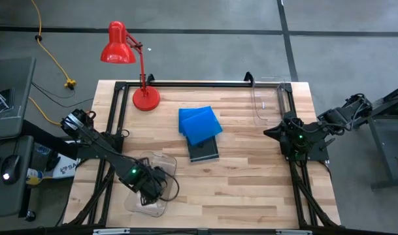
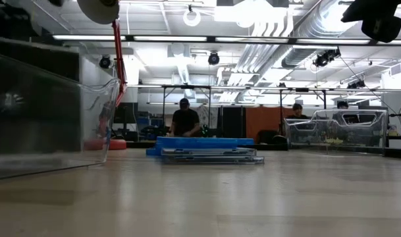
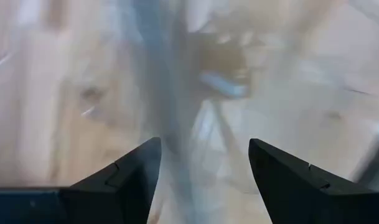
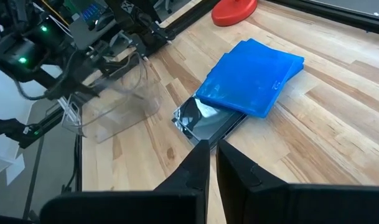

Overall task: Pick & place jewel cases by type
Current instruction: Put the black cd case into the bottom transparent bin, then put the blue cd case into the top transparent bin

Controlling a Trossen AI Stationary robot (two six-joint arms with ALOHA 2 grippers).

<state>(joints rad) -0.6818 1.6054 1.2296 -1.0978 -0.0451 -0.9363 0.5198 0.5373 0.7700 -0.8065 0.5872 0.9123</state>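
The bright blue flat square jewel cases [image 1: 200,124] lie fanned at frame centre on the wooden bench [image 1: 251,183], partly covering a dark grey case [image 1: 204,151]; likely light, stiff, slick and brittle, best pinched at an overhanging edge; flat, corners skewed, no clear long axis; left end effector [image 1: 148,189], lower left over a clear plastic bin [image 1: 146,205], stands apart; right end effector [image 4: 213,149] is together, empty.

**No legible text in any view**

No word, number, brand or sign can be read. A box [image 1: 60,168] on the floor at the lower left of the high view, beside the table, carries dark print, but it is too small to make out. The blue jewel cases [image 1: 200,123] at centre frame show no readable label.
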